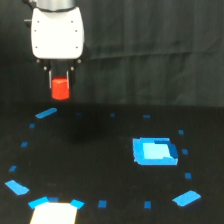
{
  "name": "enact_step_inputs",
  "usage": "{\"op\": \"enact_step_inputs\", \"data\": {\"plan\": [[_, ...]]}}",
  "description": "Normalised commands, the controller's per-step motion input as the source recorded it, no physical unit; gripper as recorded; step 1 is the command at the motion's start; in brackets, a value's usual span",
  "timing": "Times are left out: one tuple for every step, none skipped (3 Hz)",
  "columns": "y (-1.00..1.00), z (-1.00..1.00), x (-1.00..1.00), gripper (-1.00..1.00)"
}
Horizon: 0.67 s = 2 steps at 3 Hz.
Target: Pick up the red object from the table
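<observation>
- The gripper [60, 82] hangs at about ten o'clock in the exterior view, under its white housing [57, 34], with the dark curtain behind it.
- Its two thin fingers [50, 80] are clamped on the red block [60, 88], one on each side; only the upper part of the block sits between them and the rest hangs below the tips.
- The block looks clear of the table [110, 165]: a faint dark patch lies on the black surface beneath it, near eleven o'clock of the table area, and no contact shows.
- By that reading the pick looks done or nearly so; what remains is to keep it aloft.
- Risk one: the hold is high on the block, so little of each finger bears on it. A jerk or a fast swing could let it slide out and drop.
- Risk two: the block's faceted sides may meet the fingers on an edge and not a flat, and then it could twist in the hold.
- Risk three: if it falls, it could roll among the blue tape marks [46, 113] or toward the blue square patch [155, 151] at four o'clock, and would need a fresh approach.
- A bright white panel [55, 212] at seven o'clock lies well apart from the block.
</observation>
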Motion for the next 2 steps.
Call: {"op": "enact_step_inputs", "data": {"plan": [[-0.02,0.64,-0.2,-1.0],[0.09,-0.16,0.03,-1.0]]}}
